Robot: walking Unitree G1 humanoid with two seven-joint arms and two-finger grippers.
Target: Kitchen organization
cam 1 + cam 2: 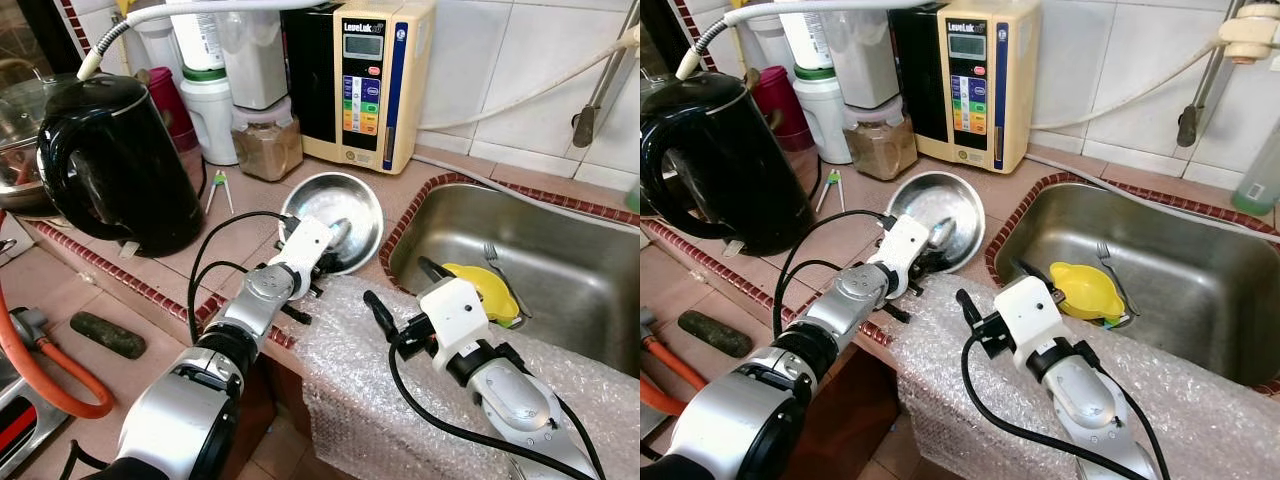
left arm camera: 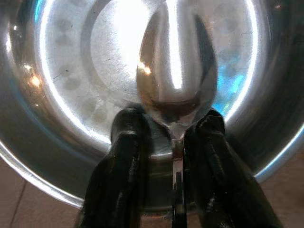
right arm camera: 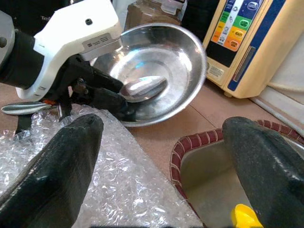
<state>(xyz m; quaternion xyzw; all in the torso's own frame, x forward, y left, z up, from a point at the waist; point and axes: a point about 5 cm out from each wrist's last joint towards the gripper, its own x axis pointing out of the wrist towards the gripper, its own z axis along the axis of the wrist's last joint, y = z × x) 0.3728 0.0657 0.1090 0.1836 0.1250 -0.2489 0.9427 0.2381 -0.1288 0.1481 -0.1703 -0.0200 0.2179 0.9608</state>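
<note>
The bowl (image 1: 345, 215) is polished metal, mirror-bright inside, and the spoon (image 2: 176, 71) in it is equally shiny steel. The sink (image 1: 570, 270) is duller brushed metal. Clear bubble wrap (image 1: 370, 380) looks crinkled and bumpy. The kettle (image 1: 120, 165) is glossy black plastic. The table (image 1: 250, 195) is matt reddish tile. The left gripper (image 2: 173, 142) has matt black fingers (image 2: 123, 156) and a smooth white plastic housing.

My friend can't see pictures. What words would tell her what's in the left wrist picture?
A shiny metal spoon lies with its neck between the two open black fingers of the robot's left tool, its scoop over the inside of a round steel bowl. Bright light glints off the bowl, and brown countertop tile shows beyond its rim.
</note>
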